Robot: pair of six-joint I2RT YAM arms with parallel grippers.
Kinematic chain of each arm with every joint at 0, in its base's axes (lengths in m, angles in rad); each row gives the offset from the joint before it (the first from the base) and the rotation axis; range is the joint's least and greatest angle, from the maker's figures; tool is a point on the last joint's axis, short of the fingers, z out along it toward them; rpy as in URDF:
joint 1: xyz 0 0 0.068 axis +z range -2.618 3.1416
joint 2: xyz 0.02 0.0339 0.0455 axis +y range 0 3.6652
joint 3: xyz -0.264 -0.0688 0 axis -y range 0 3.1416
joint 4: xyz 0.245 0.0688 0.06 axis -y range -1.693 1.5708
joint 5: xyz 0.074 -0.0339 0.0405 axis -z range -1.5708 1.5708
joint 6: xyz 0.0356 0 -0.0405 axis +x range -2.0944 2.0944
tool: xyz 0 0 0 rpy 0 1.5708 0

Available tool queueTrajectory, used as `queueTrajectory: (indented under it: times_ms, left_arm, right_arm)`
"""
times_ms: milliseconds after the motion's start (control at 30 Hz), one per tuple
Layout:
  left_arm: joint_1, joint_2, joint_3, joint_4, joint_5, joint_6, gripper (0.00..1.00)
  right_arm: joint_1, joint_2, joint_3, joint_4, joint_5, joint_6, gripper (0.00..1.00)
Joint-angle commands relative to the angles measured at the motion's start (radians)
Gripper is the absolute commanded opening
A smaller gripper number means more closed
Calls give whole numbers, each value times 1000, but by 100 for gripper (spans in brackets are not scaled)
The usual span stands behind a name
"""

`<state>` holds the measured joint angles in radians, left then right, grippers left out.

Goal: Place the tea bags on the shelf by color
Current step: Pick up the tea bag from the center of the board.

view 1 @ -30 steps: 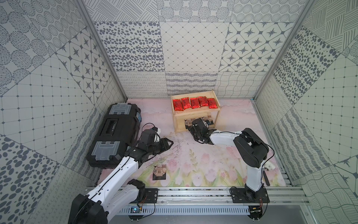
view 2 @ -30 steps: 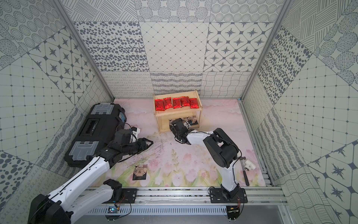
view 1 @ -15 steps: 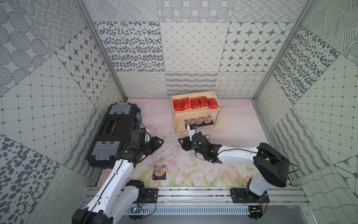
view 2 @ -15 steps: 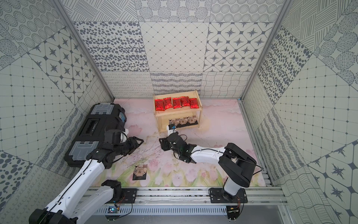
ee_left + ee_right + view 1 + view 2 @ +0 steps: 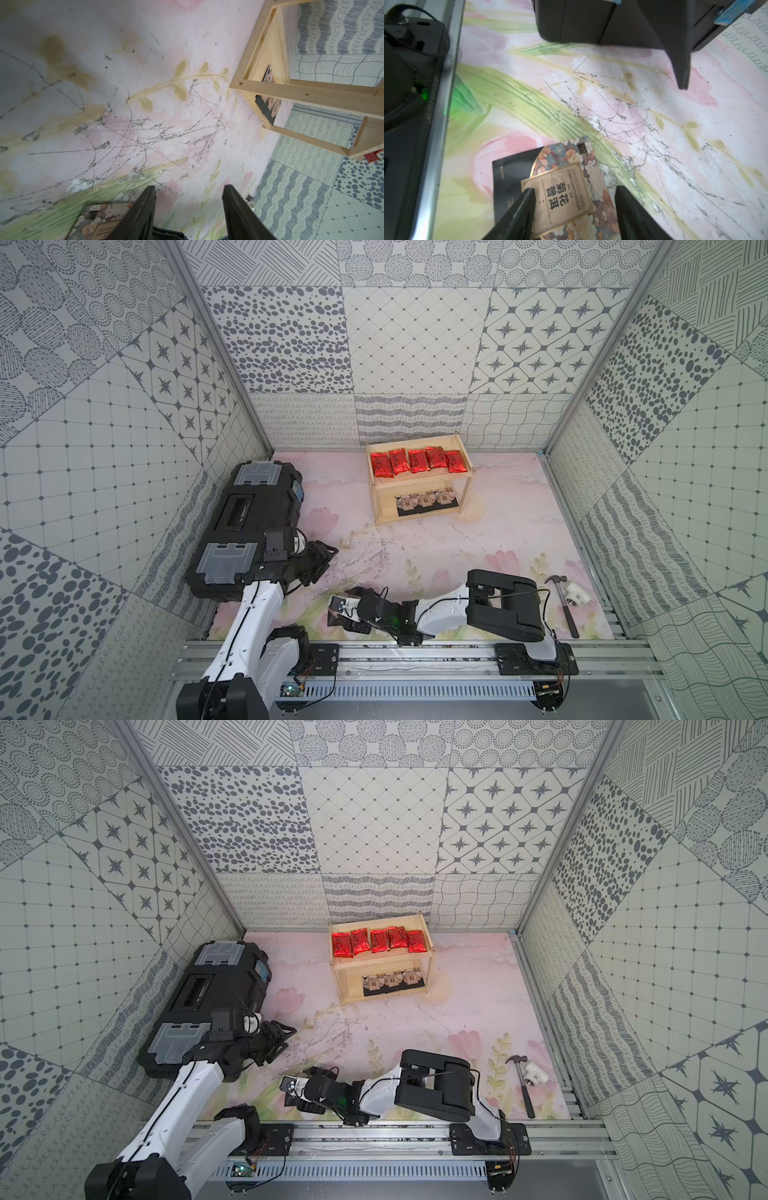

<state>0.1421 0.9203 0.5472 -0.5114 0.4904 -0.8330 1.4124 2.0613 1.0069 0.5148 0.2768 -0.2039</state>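
1. Two-tier pale wood shelf [image 5: 384, 506] [image 5: 349, 986] stands at the far end of the floral mat [image 5: 436, 547].
2. Shelf, top tier: five red foil tea bags [image 5: 415, 460] [image 5: 376, 940] lie in one row, side by side.
3. Shelf, lower tier: black sachets [image 5: 424, 501] [image 5: 392, 979] with beige house print lie in a row near the front edge. The exact count is hard to tell.
4. One loose black sachet [image 5: 560, 187] [image 5: 99, 218] lies flat on the mat, label up, well apart from the shelf on its open front side.
5. The right gripper [image 5: 574, 190] is low over that loose sachet with its jaws spread. One finger is over the beige label, the other beyond the floral edge. It is not clamped on the sachet, and I cannot tell whether the tips touch the foil.
6. The left gripper [image 5: 189, 187] [image 5: 328, 549] has its jaws parted with nothing between them. It is over bare mat, front-left of the shelf.
7. A black toolbox [image 5: 249, 522] sits left of the shelf, apart from it. A hammer [image 5: 565, 605] lies front-right of the shelf, well apart, with a small white object [image 5: 577, 597] just beside its head.
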Motion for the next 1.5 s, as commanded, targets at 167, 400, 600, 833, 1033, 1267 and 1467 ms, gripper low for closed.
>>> queueTrajectory:
  times_ms: [167, 400, 600, 833, 1033, 1267, 1467]
  left_arm:
    - [8, 9, -49, 39, 48, -38, 57]
    - [8, 12, -86, 83, 65, -53, 57]
    - [-14, 11, -128, 130, 76, -76, 57]
    - [-142, 15, -165, 187, 18, -113, 56]
    - [-205, 60, -178, 247, 13, -129, 56]
    - [-244, 102, -179, 302, -24, -97, 55]
    - [-243, 124, -196, 309, -53, -65, 53]
  right_arm:
    - [-8, 26, -8, 28, 58, -49, 70]
    - [-41, -44, -99, 15, 85, 15, 70]
    - [-71, -96, -164, 13, 107, 34, 70]
    - [-107, -196, -236, 37, 76, 60, 70]
    - [-148, -284, -276, 19, 41, 117, 69]
    - [-210, -418, -272, -157, -176, 402, 65]
    - [-335, -437, -275, -198, -497, 663, 60]
